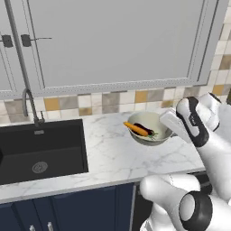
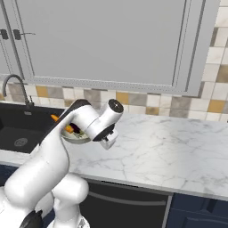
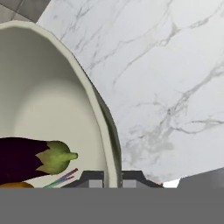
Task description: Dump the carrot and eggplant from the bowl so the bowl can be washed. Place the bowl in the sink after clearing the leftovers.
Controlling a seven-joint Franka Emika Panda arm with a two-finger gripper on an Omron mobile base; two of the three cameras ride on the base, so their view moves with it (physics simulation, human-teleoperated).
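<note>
The cream bowl sits on the marble counter right of the sink. In it lie the orange carrot and, just behind it, the dark eggplant. My gripper is shut on the bowl's right rim. In the hand view the rim runs down between the two fingertips of the gripper, with the bowl on the left holding the eggplant and a sliver of the carrot. From the right base view my arm hides most of the bowl; the carrot peeks out beside it.
The black sink has a grey drain and a gooseneck faucet behind it. Marble counter stretches to the right of the bowl. A tiled backsplash and grey wall cabinets stand behind.
</note>
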